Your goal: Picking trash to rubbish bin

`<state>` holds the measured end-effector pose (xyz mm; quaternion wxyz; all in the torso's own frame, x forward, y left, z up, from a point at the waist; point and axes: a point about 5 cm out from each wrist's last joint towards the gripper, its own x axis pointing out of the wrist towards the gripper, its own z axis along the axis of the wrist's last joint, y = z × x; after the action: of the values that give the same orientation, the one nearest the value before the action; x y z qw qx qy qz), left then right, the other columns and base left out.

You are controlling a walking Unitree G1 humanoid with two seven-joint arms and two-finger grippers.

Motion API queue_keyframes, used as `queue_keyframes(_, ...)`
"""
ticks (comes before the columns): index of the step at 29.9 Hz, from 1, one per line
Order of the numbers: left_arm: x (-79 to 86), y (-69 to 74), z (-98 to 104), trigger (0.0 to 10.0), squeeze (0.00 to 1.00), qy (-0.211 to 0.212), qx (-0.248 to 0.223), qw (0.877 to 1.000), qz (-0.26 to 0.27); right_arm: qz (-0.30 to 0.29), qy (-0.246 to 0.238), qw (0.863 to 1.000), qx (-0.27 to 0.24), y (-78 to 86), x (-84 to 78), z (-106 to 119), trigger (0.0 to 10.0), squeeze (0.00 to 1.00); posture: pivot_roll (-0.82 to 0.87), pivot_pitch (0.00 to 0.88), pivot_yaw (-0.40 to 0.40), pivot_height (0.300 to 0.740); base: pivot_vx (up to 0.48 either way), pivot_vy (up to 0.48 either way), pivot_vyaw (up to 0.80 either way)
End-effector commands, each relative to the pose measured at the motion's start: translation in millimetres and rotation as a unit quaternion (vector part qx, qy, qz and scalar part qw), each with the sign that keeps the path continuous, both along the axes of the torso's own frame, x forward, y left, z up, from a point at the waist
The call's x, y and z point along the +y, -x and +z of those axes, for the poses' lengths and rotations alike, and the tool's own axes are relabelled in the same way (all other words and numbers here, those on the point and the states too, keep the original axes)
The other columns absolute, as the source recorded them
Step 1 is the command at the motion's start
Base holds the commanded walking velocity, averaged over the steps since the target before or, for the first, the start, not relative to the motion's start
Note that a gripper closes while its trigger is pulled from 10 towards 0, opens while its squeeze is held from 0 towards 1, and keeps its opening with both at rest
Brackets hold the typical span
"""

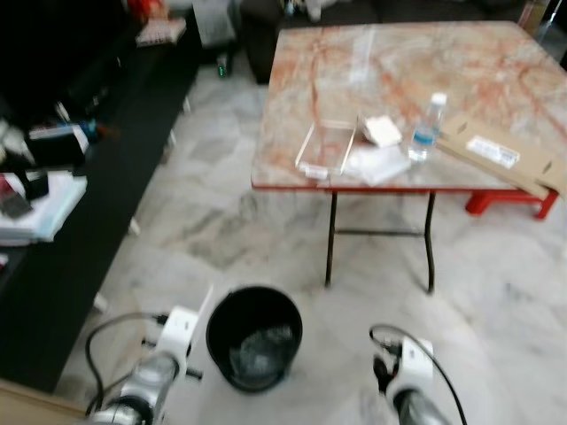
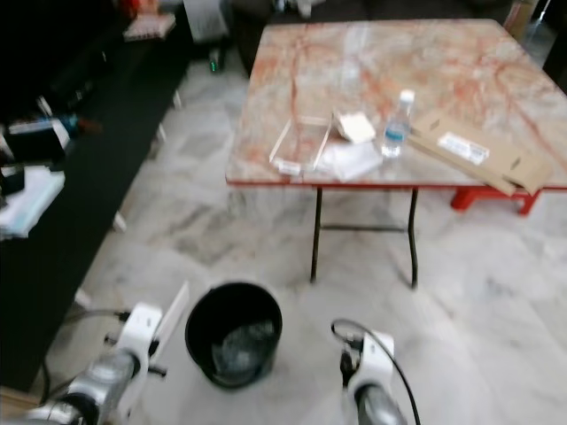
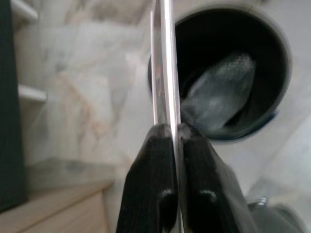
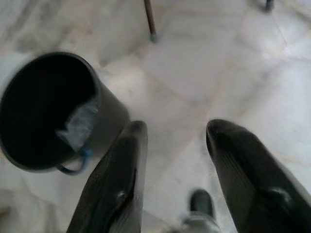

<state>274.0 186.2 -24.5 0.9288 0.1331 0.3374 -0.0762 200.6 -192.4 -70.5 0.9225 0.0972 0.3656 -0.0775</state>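
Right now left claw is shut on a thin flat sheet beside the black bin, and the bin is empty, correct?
Not quite. The black bin is not empty: the left wrist view shows crumpled clear plastic inside it. The rest holds: the left claw is shut on a thin flat sheet beside the bin.

One black bin (image 1: 254, 336) on the floor; beyond it, one table (image 1: 310, 97) bearing one bottle (image 1: 426, 128) and one cardboard sheet (image 1: 500, 155).

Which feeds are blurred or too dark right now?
Both eye views soft but readable; the black shelf unit loses detail in shadow. Left wrist view: the round black rubbish bin is soft beyond the left gripper and its thin clear sheet. Right wrist view: bin and floor blurred.
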Motion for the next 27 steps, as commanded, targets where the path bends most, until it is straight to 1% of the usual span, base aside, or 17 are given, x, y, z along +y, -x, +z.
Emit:
queue_keyframes(1, 6.5, 3.7, -2.3, 10.0, 0.00, -0.003, 0.007, 1.000, 0.009, 0.007, 0.001, 1.000, -0.003, -2.8, 1.6, 1.3, 10.0, 0.00, 0.17, 0.091, 0.049, 0.740, 0.255, 0.000, 0.80)
queue_keyframes(3, 6.5, 3.7, -2.3, 10.0, 0.00, -0.003, 0.006, 1.000, 0.009, 0.008, 0.001, 1.000, -0.003, -2.7, 1.8, 1.2, 10.0, 0.00, 0.17, 0.091, 0.049, 0.740, 0.255, 0.000, 0.80)
queue_keyframes(5, 5.1, 3.5, -2.2, 10.0, 0.00, -0.001, 0.006, 1.000, 0.008, -0.007, -0.005, 1.000, -0.003, -2.0, 0.4, 1.0, 10.0, 0.00, 0.17, 0.094, 0.044, 0.740, 0.249, 0.000, 0.00)
queue_keyframes(7, 4.7, 3.5, -2.3, 10.0, 0.00, 0.000, 0.006, 1.000, 0.007, -0.007, -0.004, 1.000, -0.004, -2.1, -0.2, 1.1, 10.0, 0.00, 0.17, 0.096, 0.042, 0.740, 0.242, 0.000, 0.00)
queue_keyframes(10, 3.9, 3.6, -2.5, 10.0, 0.00, 0.001, 0.006, 1.000, 0.006, -0.005, -0.002, 1.000, -0.004, -2.1, -1.3, 1.3, 10.0, 0.00, 0.17, 0.097, 0.039, 0.740, 0.000, 0.000, 0.00)
queue_keyframes(20, -3.6, 3.1, -3.1, 10.0, 0.00, 0.010, 0.005, 1.000, 0.001, 0.003, 0.005, 1.000, -0.007, -3.5, -7.3, 3.2, 10.0, 0.00, 0.16, 0.103, 0.019, 0.740, 0.324, 0.000, 0.00)
queue_keyframes(24, -8.1, 2.4, -3.1, 10.0, 0.00, 0.013, 0.004, 1.000, -0.004, 0.022, 0.009, 0.999, -0.022, -11.9, -7.1, 8.5, 10.0, 0.00, 0.15, 0.105, 0.009, 0.740, 0.290, 0.000, 0.00)
queue_keyframes(26, -10.4, 2.0, -3.0, 10.0, 0.00, 0.016, 0.004, 1.000, -0.008, 0.033, 0.012, 0.999, -0.031, -16.9, -7.5, 11.9, 10.0, 0.00, 0.14, 0.102, 0.006, 0.740, 0.000, 0.000, 0.00)
queue_keyframes(27, -10.4, 2.0, -3.0, 10.0, 0.00, 0.016, 0.004, 1.000, -0.008, 0.033, 0.012, 0.999, -0.031, -16.9, -7.5, 11.9, 10.0, 0.00, 0.14, 0.102, 0.006, 0.740, 0.000, 0.000, 0.00)
